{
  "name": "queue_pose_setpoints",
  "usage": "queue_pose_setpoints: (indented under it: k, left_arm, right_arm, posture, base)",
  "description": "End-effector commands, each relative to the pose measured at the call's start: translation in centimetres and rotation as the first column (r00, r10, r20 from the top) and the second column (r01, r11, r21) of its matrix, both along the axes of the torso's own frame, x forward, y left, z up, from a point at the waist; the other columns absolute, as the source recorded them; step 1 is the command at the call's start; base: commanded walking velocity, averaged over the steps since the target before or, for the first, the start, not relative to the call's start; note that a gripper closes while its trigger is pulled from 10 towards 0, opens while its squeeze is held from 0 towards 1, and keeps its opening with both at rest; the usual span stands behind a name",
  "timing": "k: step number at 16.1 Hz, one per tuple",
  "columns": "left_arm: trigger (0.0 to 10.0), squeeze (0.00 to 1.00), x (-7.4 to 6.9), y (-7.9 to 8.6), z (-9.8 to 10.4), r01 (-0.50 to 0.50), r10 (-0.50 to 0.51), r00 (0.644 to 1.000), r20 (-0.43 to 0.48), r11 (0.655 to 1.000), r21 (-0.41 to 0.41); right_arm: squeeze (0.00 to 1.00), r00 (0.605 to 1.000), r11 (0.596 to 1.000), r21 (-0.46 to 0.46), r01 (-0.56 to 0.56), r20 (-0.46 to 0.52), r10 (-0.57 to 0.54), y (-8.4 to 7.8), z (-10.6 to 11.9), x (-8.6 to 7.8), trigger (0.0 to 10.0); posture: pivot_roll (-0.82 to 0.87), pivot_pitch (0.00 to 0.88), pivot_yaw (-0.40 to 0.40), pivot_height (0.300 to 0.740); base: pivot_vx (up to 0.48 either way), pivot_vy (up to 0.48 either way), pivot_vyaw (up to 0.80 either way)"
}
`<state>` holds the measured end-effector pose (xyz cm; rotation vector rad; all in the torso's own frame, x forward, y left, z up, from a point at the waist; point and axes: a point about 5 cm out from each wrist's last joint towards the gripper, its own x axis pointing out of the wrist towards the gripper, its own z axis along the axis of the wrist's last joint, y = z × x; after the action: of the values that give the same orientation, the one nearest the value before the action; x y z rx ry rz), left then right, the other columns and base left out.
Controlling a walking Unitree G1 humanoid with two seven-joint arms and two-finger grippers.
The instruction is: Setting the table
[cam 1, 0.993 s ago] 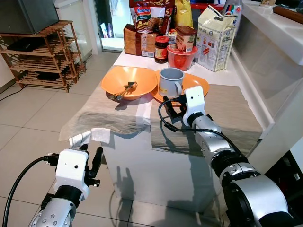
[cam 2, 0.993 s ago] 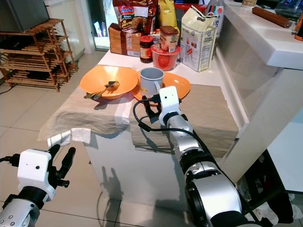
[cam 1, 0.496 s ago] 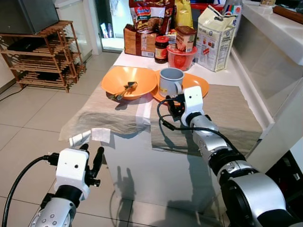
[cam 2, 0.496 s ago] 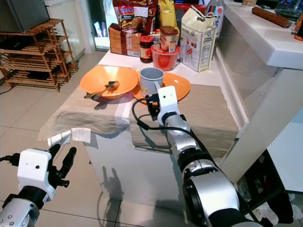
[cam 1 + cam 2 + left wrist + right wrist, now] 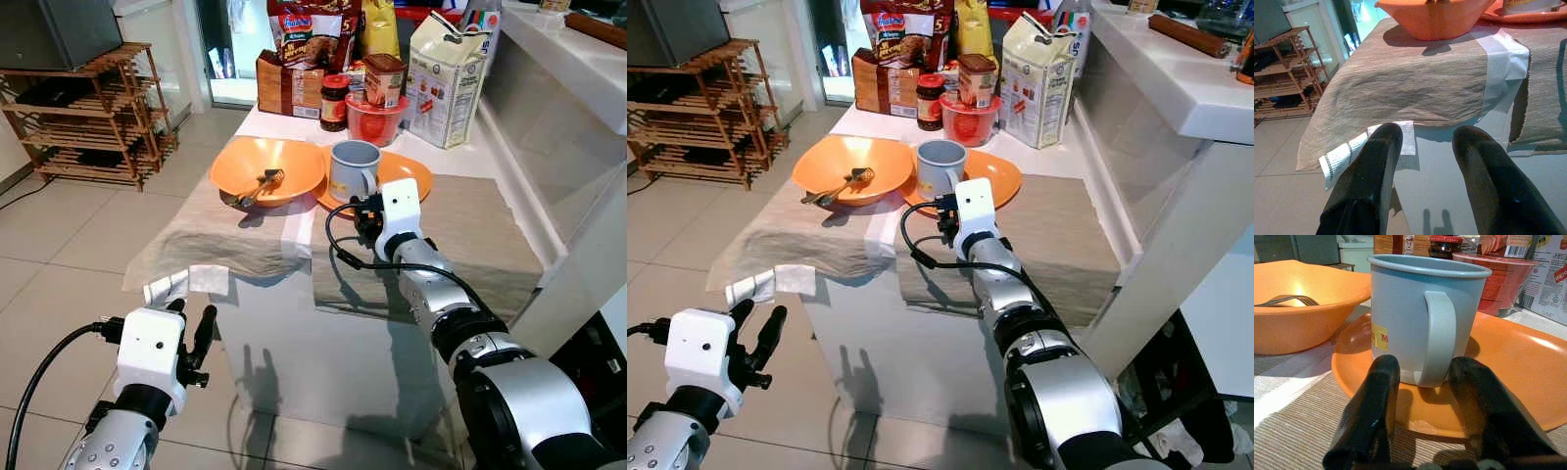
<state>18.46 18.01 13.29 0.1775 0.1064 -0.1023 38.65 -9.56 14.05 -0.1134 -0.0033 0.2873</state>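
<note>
Mug: grey mug (image 5: 353, 169) stands on the orange plate (image 5: 404, 172), frame centre.
Right gripper: right gripper (image 5: 1422, 382) spread open, empty, fingers either side of the handle, not yet closed.
Left gripper: left gripper (image 5: 1422, 161) open, empty, lower left, below the table edge.
Bowl: orange bowl (image 5: 284, 162) holds cutlery (image 5: 257, 184).
Progress: early; dishes bunched together, nothing laid out.

The right arm is stretched forward over the table, and the right gripper (image 5: 1420, 396) is held low with its two black fingers (image 5: 1369, 411) parted. The left arm is kept low and near the body, the left gripper (image 5: 1425, 161) likewise spread apart.
</note>
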Motion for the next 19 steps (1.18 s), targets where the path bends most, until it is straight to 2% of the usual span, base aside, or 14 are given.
queue_pose_setpoints:
  k: [1,7,9,15,17,19]
  left_arm:
    - [10.0,0.00,-0.1,-0.1,0.2,0.006,-0.006,1.000,0.006,1.000,0.003]
    - [10.0,0.00,0.0,0.1,0.0,0.008,-0.008,1.000,0.003,1.000,0.006]
    - [10.0,0.00,0.1,0.2,0.1,0.011,-0.011,1.000,0.005,1.000,0.007]
    - [10.0,0.00,0.4,-0.3,0.7,0.019,-0.019,1.000,0.021,1.000,0.005]
    - [10.0,0.00,0.7,-0.4,0.9,0.018,-0.018,0.999,0.028,1.000,0.010]
    - [10.0,0.00,1.4,-0.1,0.8,0.002,-0.003,0.999,0.034,1.000,0.018]
  right_arm:
    - [0.00,1.000,1.000,-0.001,-0.014,0.011,0.014,0.4,0.8,0.3,0.0]
    - [0.00,1.000,1.000,-0.008,-0.012,0.021,0.012,0.3,0.8,0.3,0.0]
    - [0.00,0.999,1.000,-0.008,-0.015,0.052,0.015,0.3,1.5,0.5,0.0]
    - [0.00,0.972,1.000,0.020,-0.017,0.233,0.011,0.3,5.8,1.3,0.0]
    - [0.00,0.949,1.000,0.025,-0.018,0.316,0.009,0.2,7.8,1.4,0.0]
    - [0.00,0.913,1.000,0.024,0.000,0.407,-0.010,-0.8,9.7,1.4,0.0]
  posture:
    - [0.22,0.000,0.003,0.740]
    - [0.22,0.004,0.006,0.740]
    - [0.22,0.003,0.008,0.740]
    - [0.21,0.000,0.009,0.740]
    - [0.21,0.000,0.007,0.740]
    - [0.19,0.000,0.002,0.740]
  base:
    - [0.000,0.000,0.00]
    - [0.000,0.000,0.00]
    - [0.000,0.000,0.00]
    - [0.000,0.000,0.00]
    - [0.000,0.000,0.00]
    - [0.000,0.000,0.00]
